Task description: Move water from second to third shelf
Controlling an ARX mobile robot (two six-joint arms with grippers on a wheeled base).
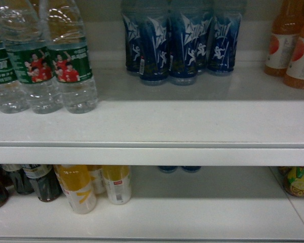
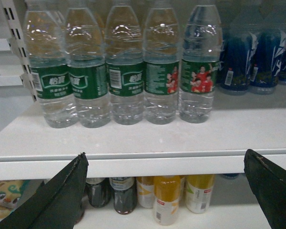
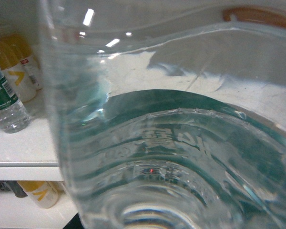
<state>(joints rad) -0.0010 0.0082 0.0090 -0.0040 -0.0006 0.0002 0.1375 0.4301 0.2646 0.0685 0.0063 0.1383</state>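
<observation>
Water bottle [image 3: 171,143]: fills right wrist view, very close to lens; clear ribbed wall, green label band visible through it.
Location of that bottle: in front of the shelving, off any shelf board as far as seen; absent from head view.
Right gripper: fingers not visible; probably clamped on the bottle given its nearness, but grip cannot be confirmed.
Left gripper [image 2: 164,191]: spread wide, nothing between the fingers; dark fingertips [image 2: 66,191] at lower corners of left wrist view, below the shelf edge [image 2: 148,164].
Row of water bottles [image 2: 126,76]: upright, side by side, touching, near shelf front; blue drink bottles [image 1: 182,43] to their right, orange juice bottles [image 1: 294,50] at far right.
Lower shelf [image 1: 192,217]: yellow bottles [image 1: 78,187] and dark bottles [image 1: 35,179] at left, open board to the right.
Handling: full, so fairly heavy; thin wall, flexes under squeeze; smooth label likely slippery.
Grip point: ribbed body near mid-height, axis kept upright.
</observation>
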